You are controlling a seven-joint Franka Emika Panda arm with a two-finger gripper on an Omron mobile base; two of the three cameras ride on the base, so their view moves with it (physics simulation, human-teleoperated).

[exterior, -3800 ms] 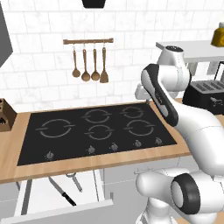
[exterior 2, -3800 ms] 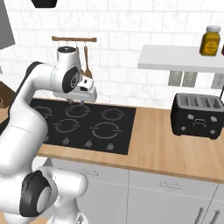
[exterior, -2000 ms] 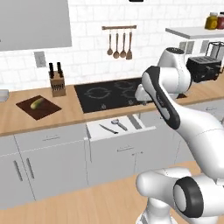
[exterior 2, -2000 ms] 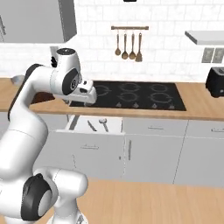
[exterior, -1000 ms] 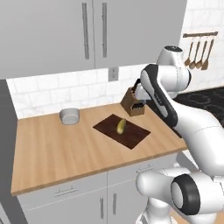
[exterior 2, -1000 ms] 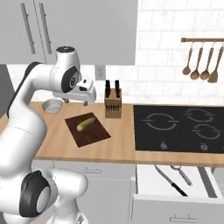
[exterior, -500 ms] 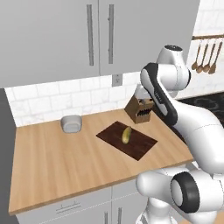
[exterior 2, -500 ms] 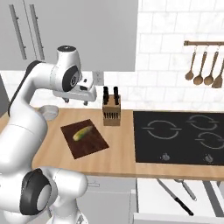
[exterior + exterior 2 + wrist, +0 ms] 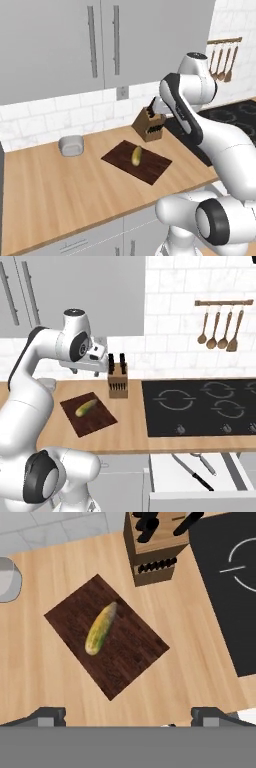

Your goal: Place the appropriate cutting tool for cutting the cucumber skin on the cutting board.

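Pincer (image 9: 128, 714) wide apart above cucumber (image 9: 100, 628), lying diagonally.

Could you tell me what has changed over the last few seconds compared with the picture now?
The base has driven from the cooktop along the counter, so the views now take in the cutting board with the cucumber on it and the knife block. The gripper stayed open and empty throughout. The peeler lies untouched in the open drawer.
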